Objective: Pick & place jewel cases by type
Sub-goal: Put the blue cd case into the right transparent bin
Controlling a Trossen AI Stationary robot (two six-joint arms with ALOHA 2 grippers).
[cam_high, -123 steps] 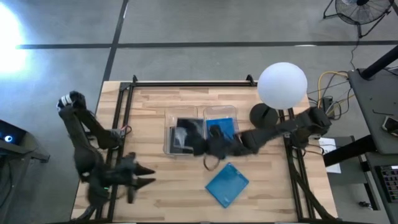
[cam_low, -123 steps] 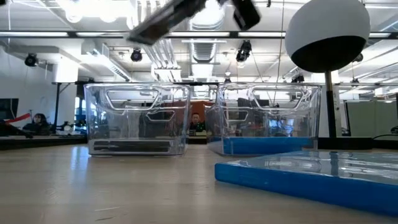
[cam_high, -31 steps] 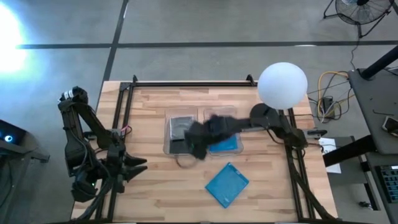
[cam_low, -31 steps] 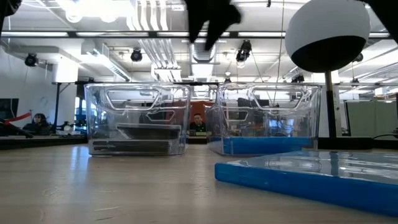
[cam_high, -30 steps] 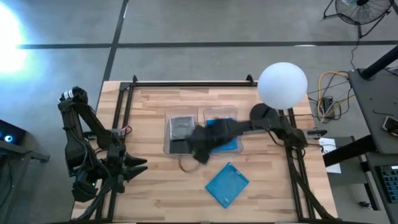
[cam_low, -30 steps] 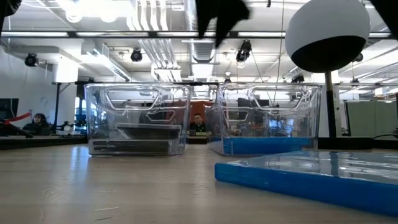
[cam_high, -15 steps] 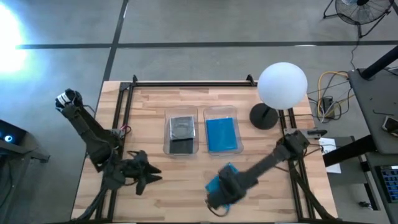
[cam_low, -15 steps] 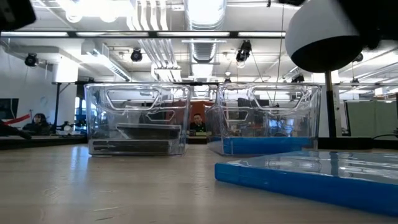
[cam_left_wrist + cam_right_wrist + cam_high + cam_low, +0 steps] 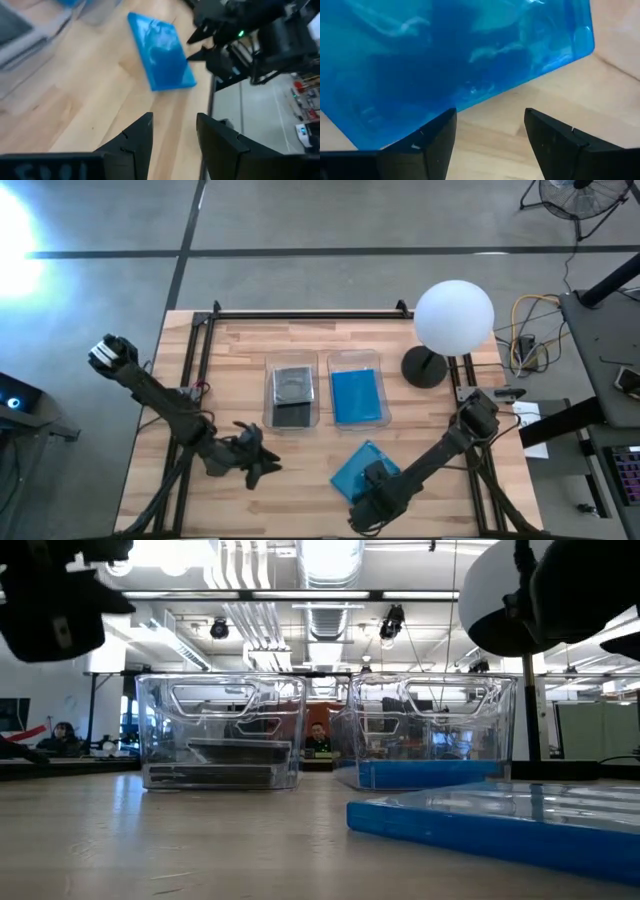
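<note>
A loose blue jewel case [image 9: 363,470] lies flat on the wooden table [image 9: 403,445], toward six o'clock from the two clear bins. It is square, so it has no real long axis, and it sits turned like a diamond with corners toward roughly one and seven o'clock. The right gripper [image 9: 368,505] hovers at the case's six o'clock corner, its fingers [image 9: 427,145] spread apart with nothing between them; in the right wrist view the blue case [image 9: 455,55] fills the space just ahead of the fingertips. The left gripper [image 9: 262,460] is held well above the table at about nine o'clock from the loose case, well apart from it, jaws parted and empty, aimed toward the case [image 9: 161,52]. The left bin [image 9: 292,392] holds a dark grey jewel case [image 9: 292,385], lying flat, with a silver-grey one resting tilted on top. The right bin [image 9: 357,390] at its three o'clock side holds a blue jewel case [image 9: 357,395], also flat. A white globe lamp [image 9: 453,317] stands at the bins' three o'clock.
</note>
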